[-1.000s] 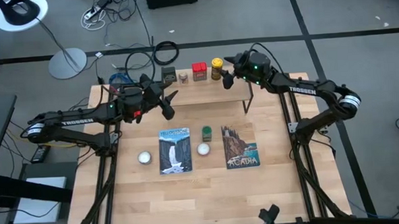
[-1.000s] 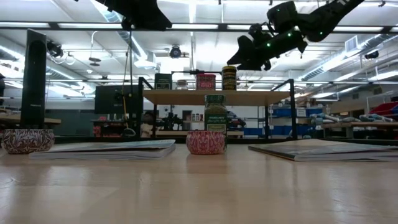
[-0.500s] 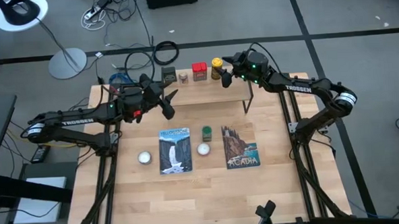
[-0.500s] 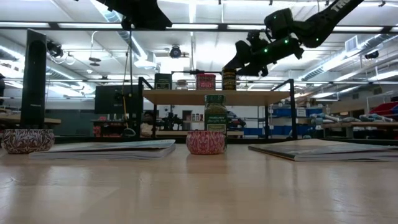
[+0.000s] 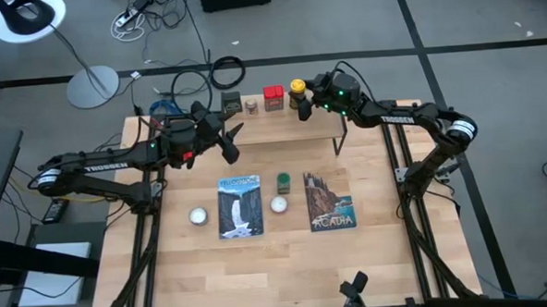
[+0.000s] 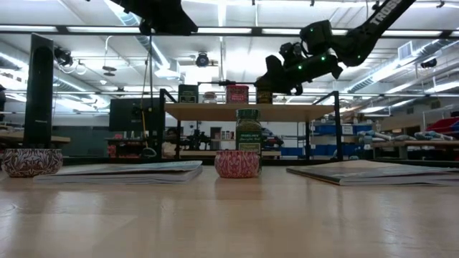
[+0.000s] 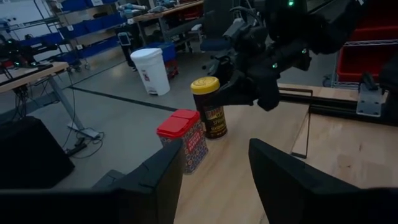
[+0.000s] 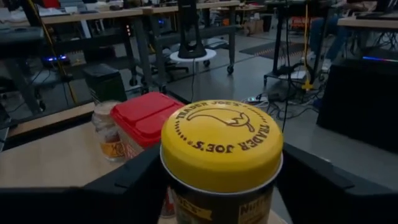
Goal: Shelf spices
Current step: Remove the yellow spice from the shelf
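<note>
Spices: right gripper (image 5: 302, 103) has moved in around the yellow-capped jar (image 5: 296, 89) on the shelf (image 5: 282, 125), jaws narrowing but not clearly gripping. Left gripper (image 5: 228, 140) waits partly open, empty; green jar (image 5: 283, 182) remains unshelved.

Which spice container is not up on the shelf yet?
The green jar. It stands on the tabletop between the two picture books, while the other four containers sit in a row on the shelf.

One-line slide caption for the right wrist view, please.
Right hand straddles the yellow-capped jar on the shelf, fingers on either side, with the red tin and tiny brown jar just beyond.
</note>
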